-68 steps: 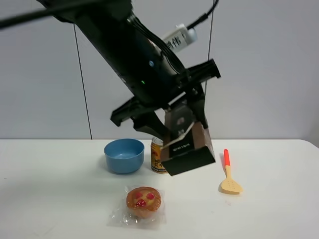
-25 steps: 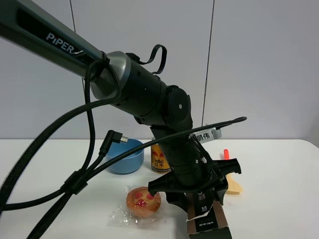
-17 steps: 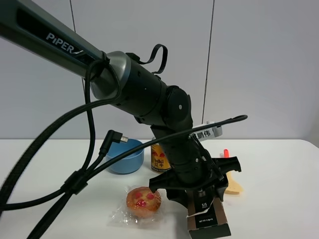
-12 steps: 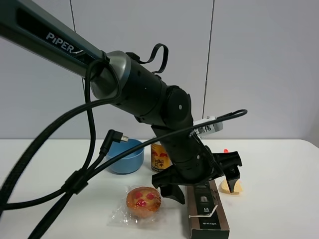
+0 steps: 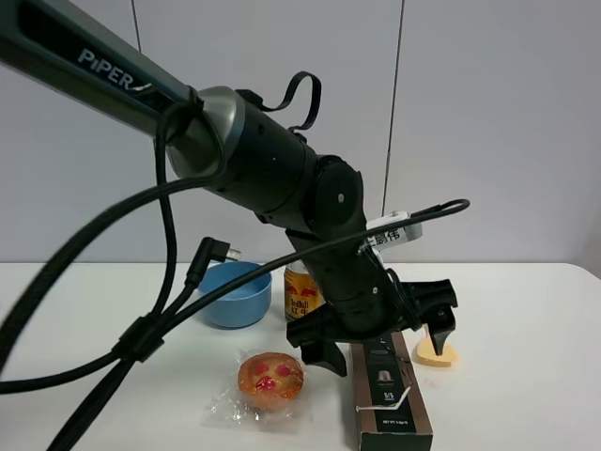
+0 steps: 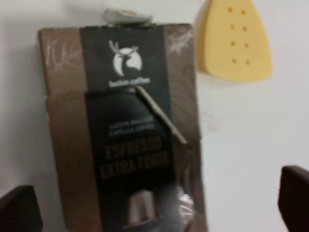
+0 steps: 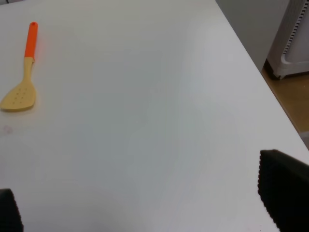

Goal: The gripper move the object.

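The object, a long dark carton with brown sides [image 5: 390,399], lies flat on the white table at the front, right of centre. My left gripper [image 5: 383,340] hangs just above its far end, open, one black finger [image 5: 324,355] on each side and neither touching it. The left wrist view shows the carton [image 6: 125,135] with "ESPRESSO" print between the spread fingertips of the left gripper [image 6: 155,205]. My right gripper [image 7: 145,198] is open and empty over bare table; it is not in the exterior high view.
A wrapped pastry [image 5: 270,378] lies left of the carton. A blue bowl [image 5: 233,291] and a yellow can [image 5: 299,293] stand behind. A yellow spatula with an orange handle [image 5: 435,352] lies right of the gripper, and also shows in the wrist views [image 6: 231,41] [image 7: 21,72]. The table edge and floor [image 7: 289,92] are near.
The left gripper brought the carton down from the air to the table, opened and let go. The carton now lies flat, and the gripper has lifted slightly.
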